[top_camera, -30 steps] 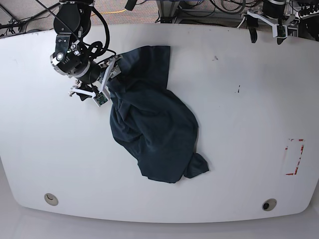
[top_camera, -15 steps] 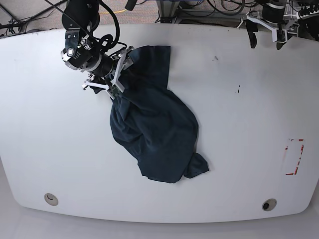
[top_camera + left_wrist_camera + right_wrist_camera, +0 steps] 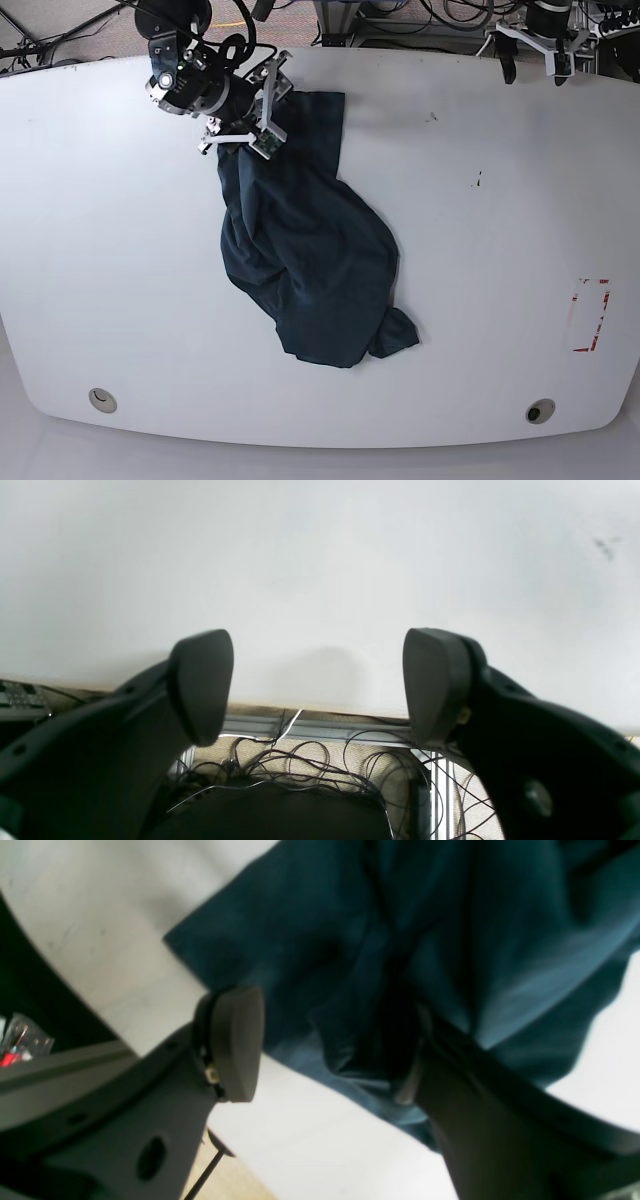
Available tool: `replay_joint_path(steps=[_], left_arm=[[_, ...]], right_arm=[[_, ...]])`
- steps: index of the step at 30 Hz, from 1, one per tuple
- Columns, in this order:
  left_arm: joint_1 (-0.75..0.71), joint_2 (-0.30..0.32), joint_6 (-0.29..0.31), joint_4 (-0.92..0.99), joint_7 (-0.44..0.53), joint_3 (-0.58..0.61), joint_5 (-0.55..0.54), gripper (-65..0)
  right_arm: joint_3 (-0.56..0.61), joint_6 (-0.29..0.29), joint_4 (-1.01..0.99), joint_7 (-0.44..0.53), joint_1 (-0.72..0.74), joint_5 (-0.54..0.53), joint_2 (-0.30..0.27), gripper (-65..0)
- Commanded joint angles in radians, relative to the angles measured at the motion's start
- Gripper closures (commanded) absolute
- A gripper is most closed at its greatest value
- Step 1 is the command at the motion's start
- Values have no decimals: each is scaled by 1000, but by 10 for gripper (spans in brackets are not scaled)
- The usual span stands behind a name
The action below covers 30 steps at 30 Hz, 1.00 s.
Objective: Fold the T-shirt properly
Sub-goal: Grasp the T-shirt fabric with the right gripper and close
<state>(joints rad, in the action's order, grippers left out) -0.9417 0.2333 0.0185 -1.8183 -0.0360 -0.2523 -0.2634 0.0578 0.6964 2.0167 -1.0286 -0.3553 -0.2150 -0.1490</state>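
base view is being filled by the white desk [image 3: 480, 250], curved at its near edge. the t-shirt [image 3: 300, 250], dark navy and crumpled, is being seen lying on the desk left of centre, stretched from the far edge down toward the near side, with a bunched end at its lower right. a red-and-white marked rectangle [image 3: 590, 315] is being shown on the desk at the right side, well apart from the cloth.

the right hand [image 3: 250, 115] is being held above the far upper corner of the t-shirt, near the desk's far edge. in the right wrist view its fingers [image 3: 235, 1040] are being seen parted, with the t-shirt [image 3: 400, 965] lying on the desk well below them; the cloth is not being gripped.

the left hand [image 3: 535, 55] is being held at the far right edge of the desk, well apart from the t-shirt. in the left wrist view its fingers [image 3: 200, 680] are being seen spread wide, with only bare desk [image 3: 320, 570] and loose cables [image 3: 300, 765] between them.
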Motion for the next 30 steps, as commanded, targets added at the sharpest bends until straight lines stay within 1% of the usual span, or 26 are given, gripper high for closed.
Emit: replay_joint_path(steps=[1,3,12,21,27,30], left_arm=[[-10,5,-2,2,25,-3,0,-493],[-7,5,-2,10,25,-5,0,-493],[25,4,-2,15,25,-5,0,-493],[31,5,-2,13,25,-3,0,-493],[31,5,-2,16,25,-3,0,-493],[31,4,-2,16,25,-3,0,-493]], right_arm=[[32,2,20,21,-14,-14,-22,-349],[47,2,19,23,-12,-14,-30,-349],[34,2,17,23,48,-4,-42,-349],[29,2,20,21,52,-11,-134,-349],[30,2,19,29,17,-13,-168,-349],[30,2,17,64,6,-5,-174,-349]])
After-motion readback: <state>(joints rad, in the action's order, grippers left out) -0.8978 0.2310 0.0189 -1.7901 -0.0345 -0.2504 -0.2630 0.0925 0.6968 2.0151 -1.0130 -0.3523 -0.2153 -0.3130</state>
